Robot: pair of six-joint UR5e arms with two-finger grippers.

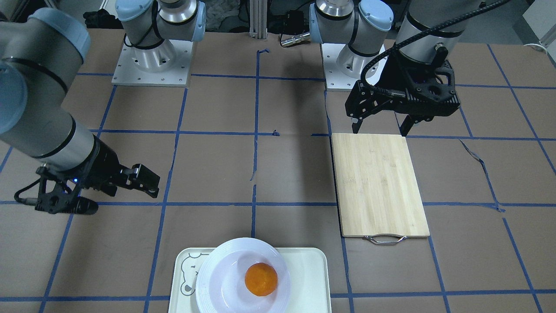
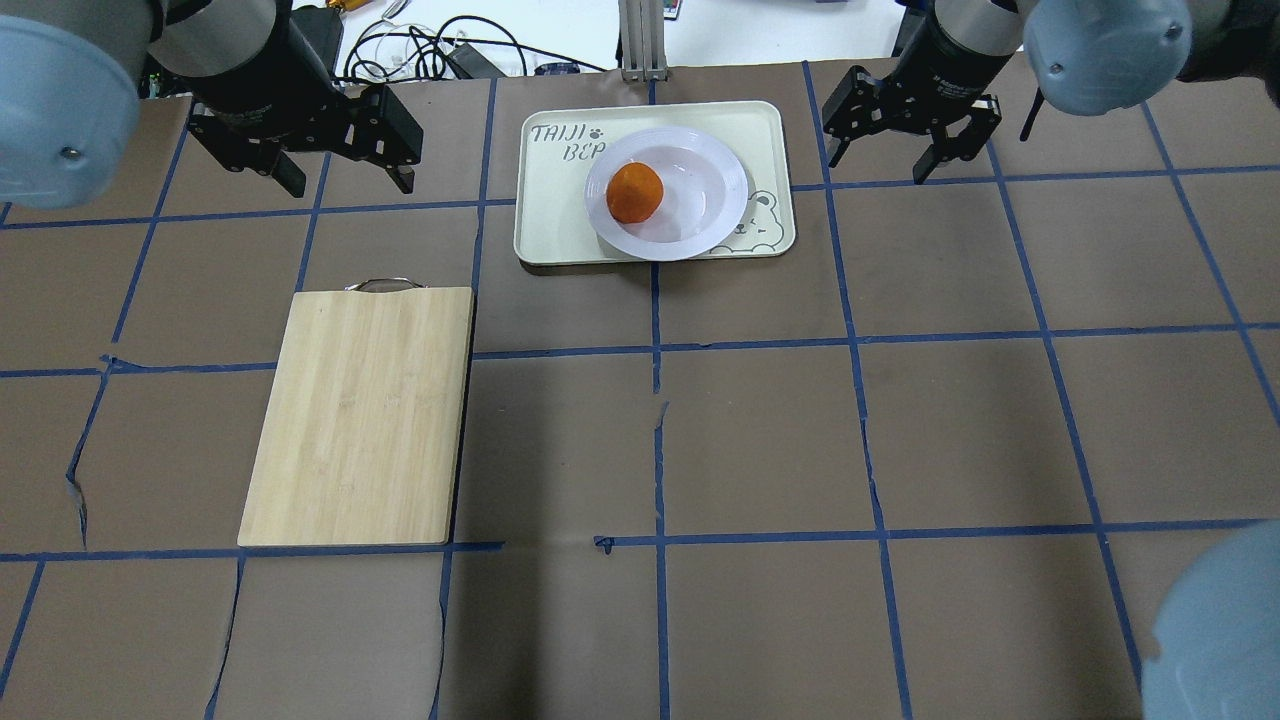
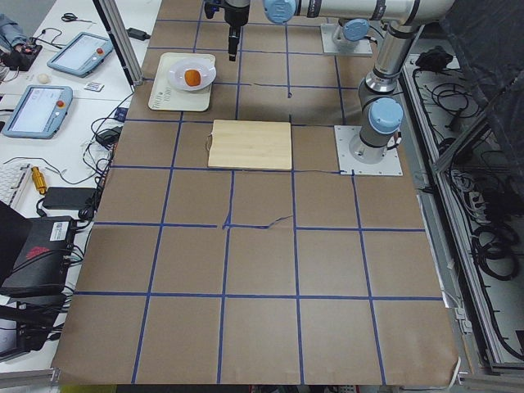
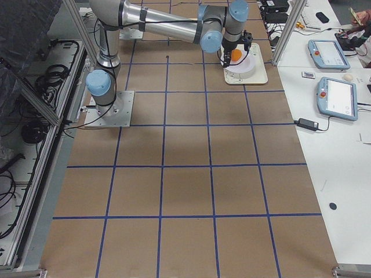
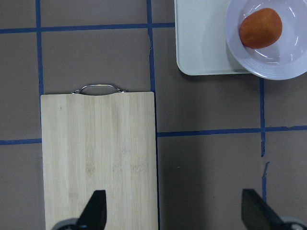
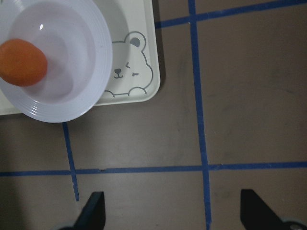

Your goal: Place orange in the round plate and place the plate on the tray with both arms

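Seen from overhead: at upper left, the left black two-finger gripper (image 2: 350, 185) hangs above the brown table (image 2: 760, 440), jaws wide apart and empty. Below it lies a pale bamboo cutting board (image 2: 360, 415). At top centre, a cream rectangular tray (image 2: 550, 200) carries a glossy white round plate (image 2: 725, 200), which slightly overhangs the tray's lower edge. A small dimpled bright-orange fruit (image 2: 634, 193) sits left of the plate's centre. At upper right, the right gripper (image 2: 878, 165) is spread wide, holding nothing.

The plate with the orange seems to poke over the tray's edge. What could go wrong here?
The round plate overhangs the tray's edge nearest the robot, so it could rock or slip off if nudged. The orange lies off-centre and might roll. The open left tool and right tool flank the tray; a sweep could bump it.
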